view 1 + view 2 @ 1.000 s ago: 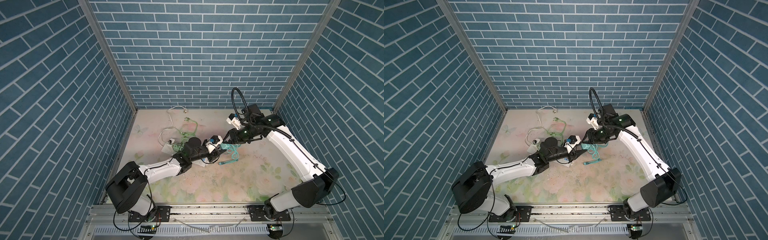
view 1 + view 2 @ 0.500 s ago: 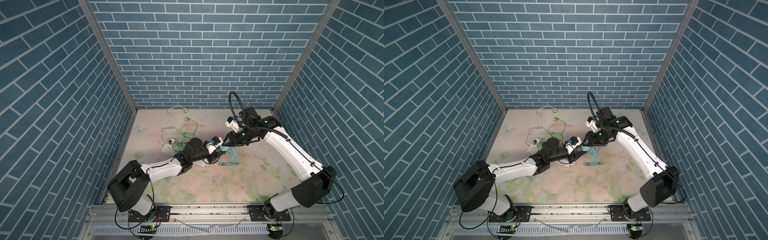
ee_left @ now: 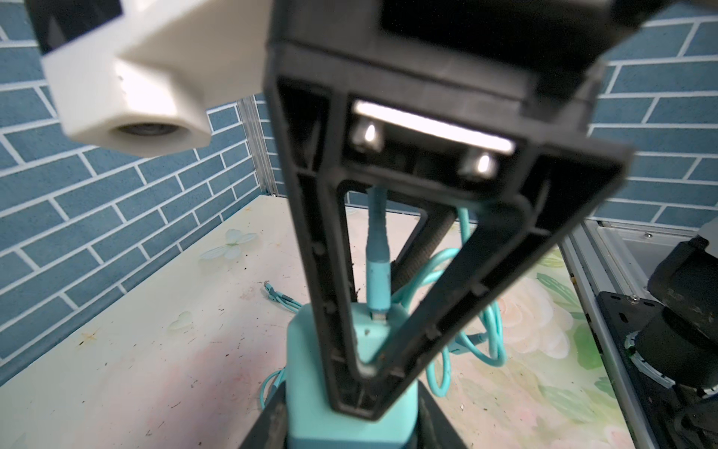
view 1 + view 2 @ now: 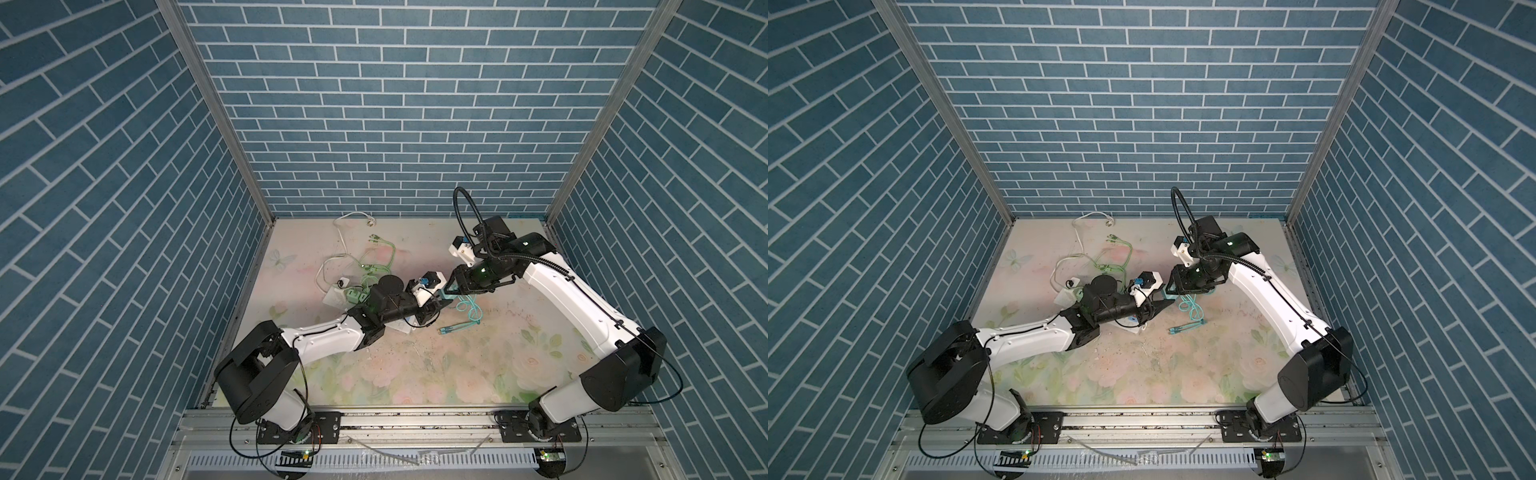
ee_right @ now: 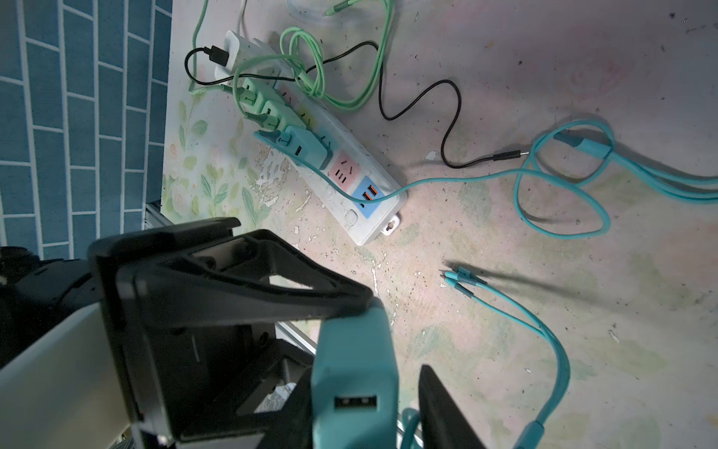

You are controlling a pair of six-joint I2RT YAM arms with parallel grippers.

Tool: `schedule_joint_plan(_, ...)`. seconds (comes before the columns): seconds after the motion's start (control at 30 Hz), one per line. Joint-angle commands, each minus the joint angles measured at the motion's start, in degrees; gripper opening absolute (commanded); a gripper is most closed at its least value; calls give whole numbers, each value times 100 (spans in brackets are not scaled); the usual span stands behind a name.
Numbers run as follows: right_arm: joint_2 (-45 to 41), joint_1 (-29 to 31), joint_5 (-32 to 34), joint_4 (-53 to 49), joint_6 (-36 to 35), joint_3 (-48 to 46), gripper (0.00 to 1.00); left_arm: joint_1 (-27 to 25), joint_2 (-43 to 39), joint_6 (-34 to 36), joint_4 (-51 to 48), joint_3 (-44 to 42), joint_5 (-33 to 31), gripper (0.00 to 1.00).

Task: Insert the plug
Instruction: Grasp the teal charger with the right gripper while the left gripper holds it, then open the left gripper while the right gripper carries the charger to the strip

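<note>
bracing the teal charger in your left fingers, square the right fingers, narrow around it, grip unclear, before aiming at the power strip.

Items in the scene, by kind: power strip, one; green charger, two; teal charger, two; white charger, one; black cable, one; robot arm, two. The green cables and teal cables overlap in loops; their number cannot be told.
</note>
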Motion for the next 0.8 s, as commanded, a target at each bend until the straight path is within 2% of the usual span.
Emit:
schedule_joint_plan(0.0,105,31,-125,-51,-41,-69,42,-31,-46,45,285,72,-8,11)
schedule_joint_plan(0.17,106,40,-273,-49,-41,-113,30,-31,-32,66,271,73,-52,11)
schedule_joint_plan(0.4,94,57,-378,-48,-56,-225,4,-31,28,91,236,140,-213,13)
schedule_joint_plan(0.47,91,52,-272,-100,-157,-231,0,-23,27,73,245,148,-393,24)
schedule_joint_plan(0.67,58,12,630,-304,-317,-94,0,-22,-59,108,166,172,-690,58)
schedule_joint_plan(0.77,26,-136,903,-402,-374,1,0,-22,-170,87,-58,234,-917,69)
